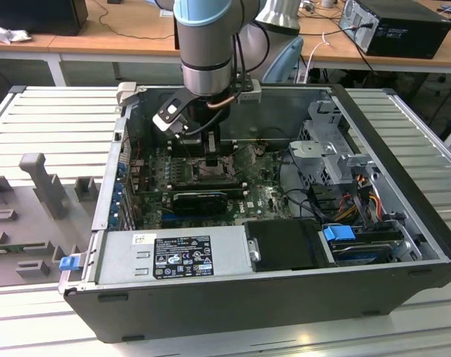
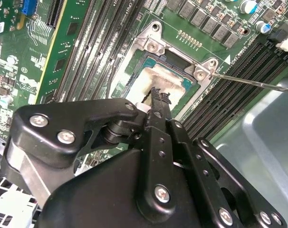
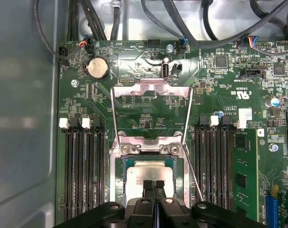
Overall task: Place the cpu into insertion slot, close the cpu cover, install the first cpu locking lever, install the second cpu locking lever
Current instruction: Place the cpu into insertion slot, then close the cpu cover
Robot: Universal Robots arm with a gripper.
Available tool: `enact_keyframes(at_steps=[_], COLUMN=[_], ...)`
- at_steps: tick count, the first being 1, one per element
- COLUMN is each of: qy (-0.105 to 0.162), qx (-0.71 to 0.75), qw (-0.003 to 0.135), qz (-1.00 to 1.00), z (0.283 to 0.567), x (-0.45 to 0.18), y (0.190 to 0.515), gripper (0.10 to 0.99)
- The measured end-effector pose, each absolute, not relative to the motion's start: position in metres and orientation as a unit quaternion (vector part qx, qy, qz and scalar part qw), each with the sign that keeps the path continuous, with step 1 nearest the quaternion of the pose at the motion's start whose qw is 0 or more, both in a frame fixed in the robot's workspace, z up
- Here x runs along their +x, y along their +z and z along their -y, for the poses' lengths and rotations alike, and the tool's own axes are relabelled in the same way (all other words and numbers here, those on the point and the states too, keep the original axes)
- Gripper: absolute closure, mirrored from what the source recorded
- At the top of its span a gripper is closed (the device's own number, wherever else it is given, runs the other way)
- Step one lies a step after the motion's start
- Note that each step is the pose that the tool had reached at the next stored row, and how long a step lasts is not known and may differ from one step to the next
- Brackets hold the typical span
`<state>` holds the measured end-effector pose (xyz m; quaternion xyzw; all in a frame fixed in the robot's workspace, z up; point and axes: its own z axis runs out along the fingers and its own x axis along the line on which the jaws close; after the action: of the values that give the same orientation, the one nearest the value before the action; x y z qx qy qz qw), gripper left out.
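While the gripper is reaching down into the case in the exterior view, cpu placement is seemingly nearing completion.
In the second wrist view its fingertips are pressing together, gripping nothing, just above the cpu, a pale, smudged square lying in the slot; good seating is likely depending on it sitting flat, unnudged. In the first wrist view the cover is resting open, hinged back.

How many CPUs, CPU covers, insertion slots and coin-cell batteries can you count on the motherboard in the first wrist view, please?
cpu: 1
cpu cover: 1
insertion slot: 1
coin-cell battery: 1
Total: 4
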<state>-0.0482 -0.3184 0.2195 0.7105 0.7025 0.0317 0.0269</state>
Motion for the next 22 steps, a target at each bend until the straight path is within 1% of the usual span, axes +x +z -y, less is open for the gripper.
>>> enact_keyframes(at_steps=[11, 15, 17, 22], qy=[0.03, 0.028, 0.025, 0.024], qx=[0.711, 0.711, 0.711, 0.711], qw=[0.025, 0.023, 0.02, 0.02], qz=[-0.702, -0.702, -0.702, -0.702], z=[0.319, 0.319, 0.319, 0.321], x=[-0.041, -0.04, -0.04, -0.035], y=[0.224, 0.236, 0.249, 0.248], gripper=[0.98, 0.98, 0.98, 0.98])
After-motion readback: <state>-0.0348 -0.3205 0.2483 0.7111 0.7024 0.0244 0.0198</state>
